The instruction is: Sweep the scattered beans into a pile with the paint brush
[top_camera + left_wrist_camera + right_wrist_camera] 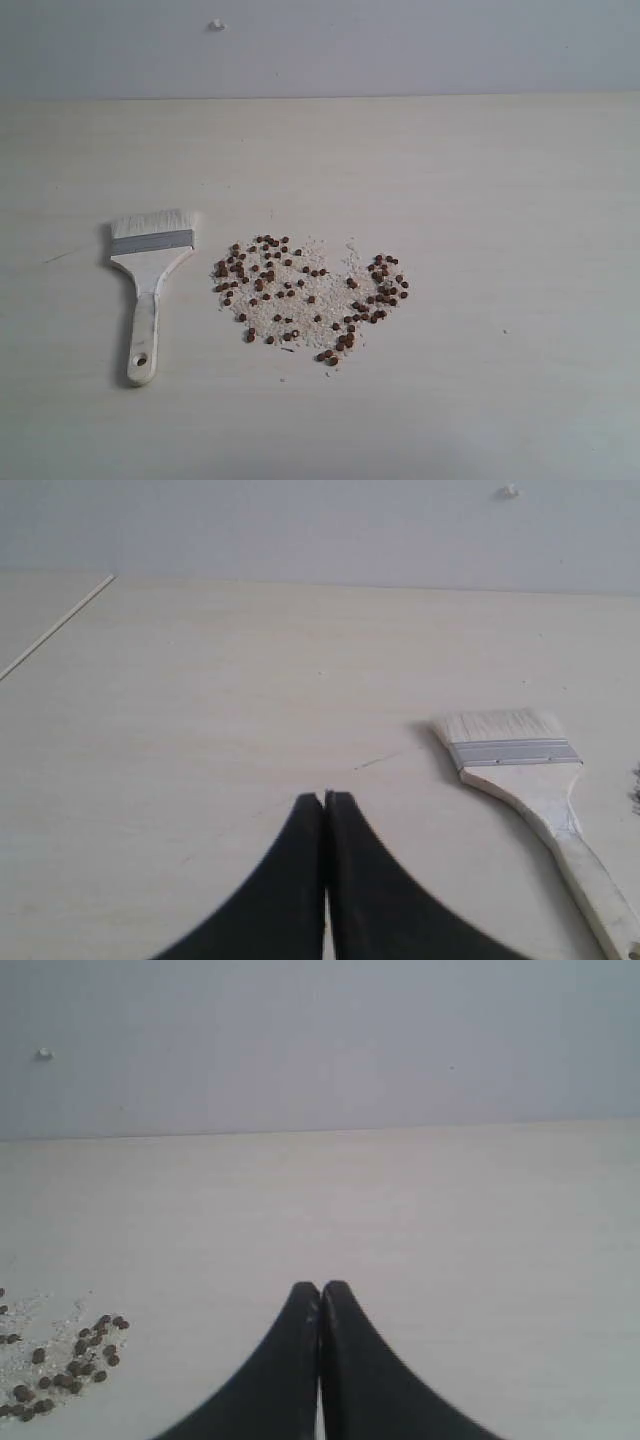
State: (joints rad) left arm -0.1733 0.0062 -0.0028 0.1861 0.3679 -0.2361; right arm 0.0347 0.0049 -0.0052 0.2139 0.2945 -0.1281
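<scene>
The reddish-brown beans (300,290) lie scattered over a wide patch mixed with pale crumbs at the table's middle; no compact pile shows. The paint brush (150,270) lies flat to their left, whitish bristles pointing away, the handle's hole end nearest. In the left wrist view the paint brush (530,770) lies apart from my left gripper (325,798), which is shut and holds nothing. My right gripper (321,1288) is shut too, empty, with some beans (75,1355) off to its side. Neither gripper appears in the exterior view.
The pale wooden table (500,200) runs back to a grey wall (400,45) that carries a small white knob (217,25). A table edge (55,628) shows in the left wrist view.
</scene>
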